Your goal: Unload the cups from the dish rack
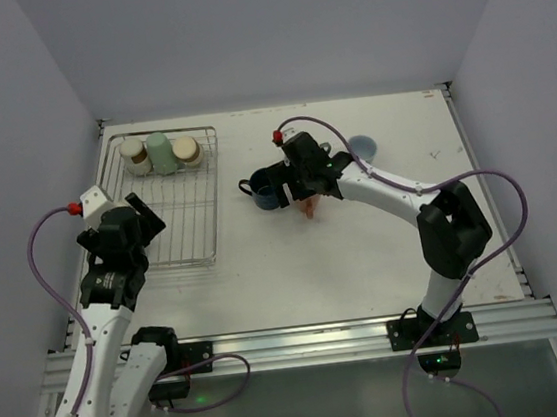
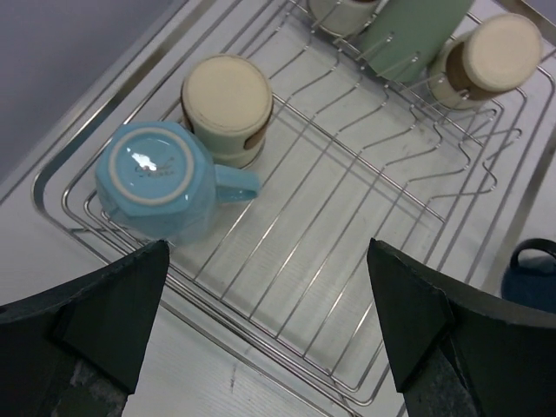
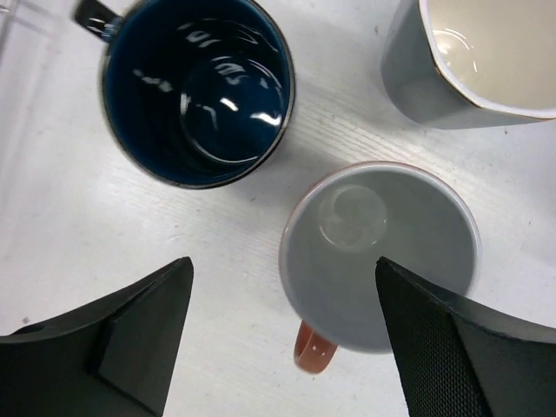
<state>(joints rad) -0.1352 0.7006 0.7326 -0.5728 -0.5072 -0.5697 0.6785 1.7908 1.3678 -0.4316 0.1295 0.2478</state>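
My right gripper [image 3: 282, 265] was spread wide above the salmon-pink mug [image 3: 380, 256], not gripping it. The navy mug [image 3: 198, 87] sat just beside it, so lifting off crooked could've knocked either over.

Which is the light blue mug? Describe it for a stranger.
Find the wire dish rack on the left of the table. By its left rim a light blue mug sits upside down beside a beige cup. Nothing else in the rack is blue.

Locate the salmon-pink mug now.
Right wrist view: the salmon-pink mug stands upright on the table between the right fingers, lower right of the navy mug.
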